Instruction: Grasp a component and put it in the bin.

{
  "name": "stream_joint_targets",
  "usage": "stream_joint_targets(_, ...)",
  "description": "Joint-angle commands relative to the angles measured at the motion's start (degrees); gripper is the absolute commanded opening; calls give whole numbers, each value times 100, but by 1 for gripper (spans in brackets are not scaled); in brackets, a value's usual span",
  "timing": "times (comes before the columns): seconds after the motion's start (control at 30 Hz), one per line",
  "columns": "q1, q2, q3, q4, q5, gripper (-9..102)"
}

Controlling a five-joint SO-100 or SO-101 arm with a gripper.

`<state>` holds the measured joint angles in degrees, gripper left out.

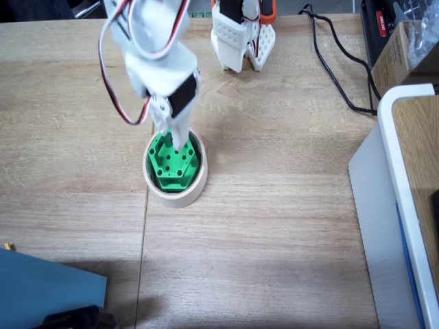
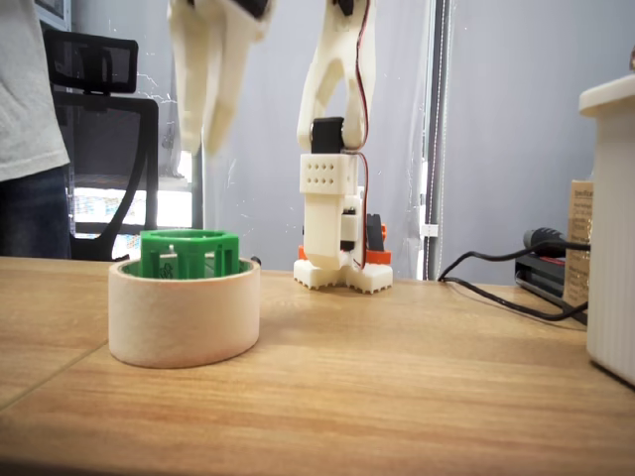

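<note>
A: Clearance above the bin (image 2: 184,315)? B: Open air. In a fixed view the gripper (image 2: 203,139) hangs well above the rim, fingers a little apart, nothing in them.

A: Inside the ring? B: Occupied. The component (image 1: 173,162) sits in it, top poking just over the rim; little gap left around it.

A: Table (image 1: 274,226) around it? B: Bare wood in front and to both sides in a fixed view. Obstacles: arm base (image 1: 241,38) behind, black cable (image 1: 336,75) trailing right of it, white-edged box (image 1: 401,199) along the right edge, blue object (image 1: 48,288) at the lower left corner.
</note>
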<state>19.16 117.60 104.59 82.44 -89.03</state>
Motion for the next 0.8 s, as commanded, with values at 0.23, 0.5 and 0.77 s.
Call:
stream_joint_targets(0.23, 334, 1134, -193, 0, 0, 2)
stream_joint_targets(0.5, 1169, 1573, 97, -18, -53, 0)
stream_joint_targets(0.77, 1854, 2997, 1775, -70, -79, 0)
